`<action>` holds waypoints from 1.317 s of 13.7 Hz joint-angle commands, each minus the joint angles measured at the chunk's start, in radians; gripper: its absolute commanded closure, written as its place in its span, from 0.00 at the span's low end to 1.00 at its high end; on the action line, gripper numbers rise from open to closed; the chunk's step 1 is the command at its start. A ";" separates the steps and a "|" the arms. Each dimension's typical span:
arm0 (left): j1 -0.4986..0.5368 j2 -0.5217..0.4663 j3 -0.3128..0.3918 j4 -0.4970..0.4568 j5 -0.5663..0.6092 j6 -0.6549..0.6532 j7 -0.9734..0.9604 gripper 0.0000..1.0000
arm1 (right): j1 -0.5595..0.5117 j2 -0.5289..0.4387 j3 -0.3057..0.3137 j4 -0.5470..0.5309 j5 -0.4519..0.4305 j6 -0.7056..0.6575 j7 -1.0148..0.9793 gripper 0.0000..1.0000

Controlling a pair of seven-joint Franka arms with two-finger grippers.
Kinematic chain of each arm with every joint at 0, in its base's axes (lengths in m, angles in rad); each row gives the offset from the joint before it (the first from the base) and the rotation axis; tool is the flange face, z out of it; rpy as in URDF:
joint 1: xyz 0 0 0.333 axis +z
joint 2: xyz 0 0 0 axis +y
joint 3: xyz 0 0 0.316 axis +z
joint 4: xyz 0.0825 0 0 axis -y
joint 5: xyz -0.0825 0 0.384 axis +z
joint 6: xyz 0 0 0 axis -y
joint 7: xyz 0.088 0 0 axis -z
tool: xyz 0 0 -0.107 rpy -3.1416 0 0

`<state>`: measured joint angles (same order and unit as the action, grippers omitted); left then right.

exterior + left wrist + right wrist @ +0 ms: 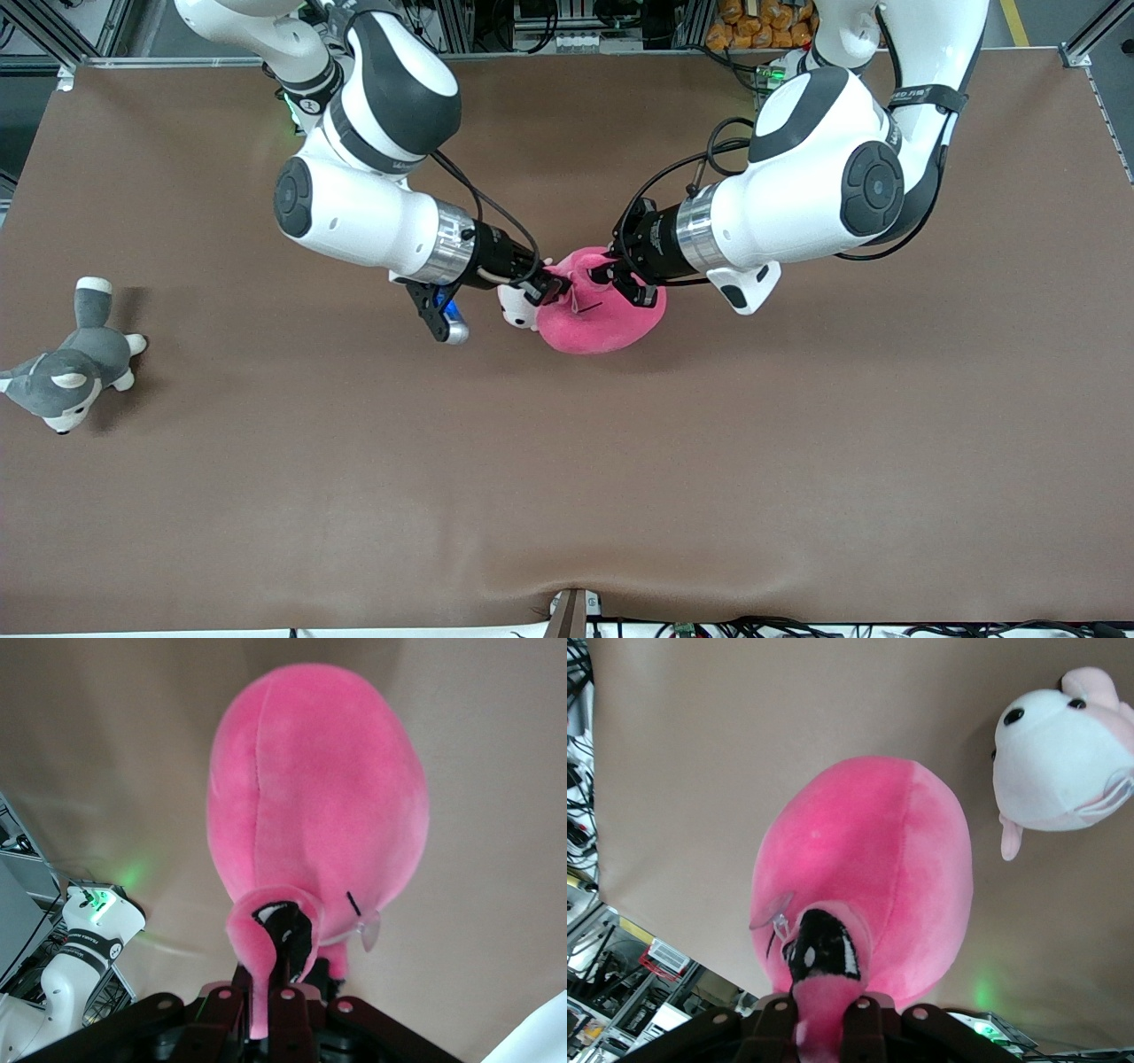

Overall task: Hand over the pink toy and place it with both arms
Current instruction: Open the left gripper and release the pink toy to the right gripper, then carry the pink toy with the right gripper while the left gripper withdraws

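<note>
Left claw (611, 273) clamped on the pink toy (602, 310), pinching a fold of plush at the end toward the left arm; fingers (282, 961) buried in that fold in the left wrist view. Right claw (554, 288) clamped on the same toy from the end toward the right arm, a tuft of pink fabric squeezed between its fingers (824, 961). Both claws over the middle of the bench (567, 496), holding the toy between them; its underside is clear of the bench.

Just beside the toy, under the right claw: a small pale pink-and-white plush animal (518, 308), lying on the bench, black dot eyes showing in the right wrist view. Well apart, at the right arm's end of the bench: a grey-and-white plush dog (66, 368) on its side.

Bench covered in plain brown material, slightly rippled along the edge nearest the front camera. Past the bench, metal framing, cables and shelving.

Pink toy: large, round, hot pink, smooth short pile, a seam down its bulge, a small black stitched mark and a clear plastic tag near the gripped folds.
</note>
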<state>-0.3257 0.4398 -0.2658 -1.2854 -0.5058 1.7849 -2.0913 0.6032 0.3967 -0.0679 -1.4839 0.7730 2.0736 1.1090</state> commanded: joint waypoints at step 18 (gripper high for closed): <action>0.082 -0.148 0.013 0.017 0.255 -0.107 0.459 0.00 | -0.727 -0.018 0.005 -0.141 -0.155 -0.627 -0.715 1.00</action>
<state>-0.2450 0.3098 -0.2537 -1.2589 -0.3049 1.7081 -1.7217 -0.1022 0.3821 -0.0887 -1.6187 0.6514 1.4771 0.3894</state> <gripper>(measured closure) 0.000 0.877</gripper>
